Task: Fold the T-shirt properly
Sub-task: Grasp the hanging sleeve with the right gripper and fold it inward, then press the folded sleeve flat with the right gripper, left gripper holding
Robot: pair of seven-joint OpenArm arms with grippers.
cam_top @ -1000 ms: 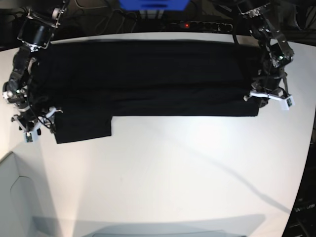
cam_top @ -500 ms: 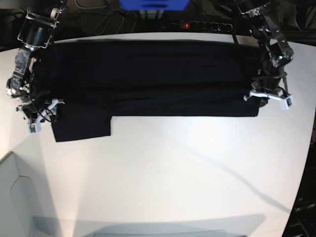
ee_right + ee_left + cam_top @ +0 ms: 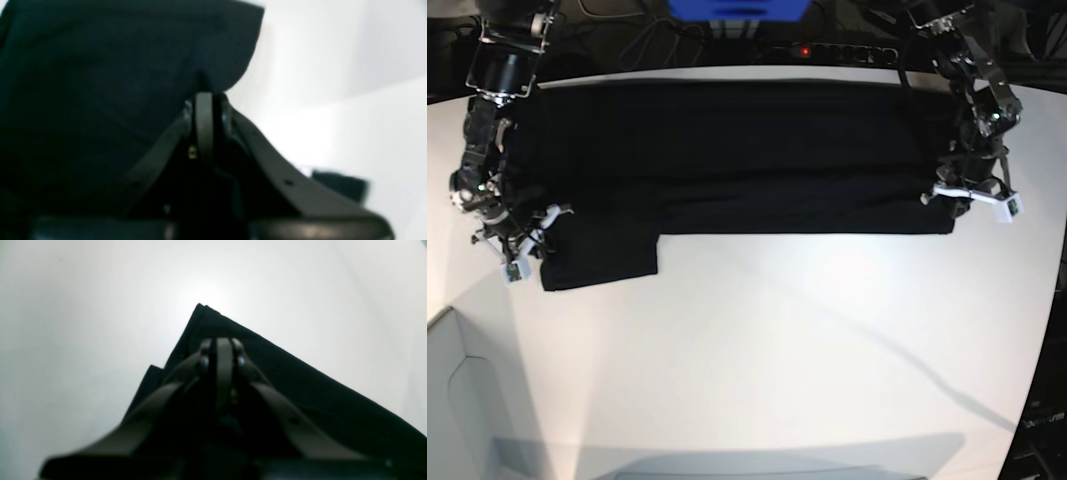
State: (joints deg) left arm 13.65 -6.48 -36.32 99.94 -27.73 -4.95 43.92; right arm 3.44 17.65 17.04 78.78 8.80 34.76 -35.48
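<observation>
Since a second ago the right gripper [image 3: 525, 243] has shifted inward and its wide jaws have clamped the shirt's [image 3: 727, 155] sleeve edge at nine o'clock. At three o'clock the left gripper [image 3: 967, 192] pinches the other end. One lengthwise fold looks done; the cross folds remain.

The base view looks steeply down over the whole tabletop [image 3: 777, 350] from high up. Each wrist view looks close along its own jaws at a T-shirt [image 3: 727, 150] corner, also visible from base.
</observation>
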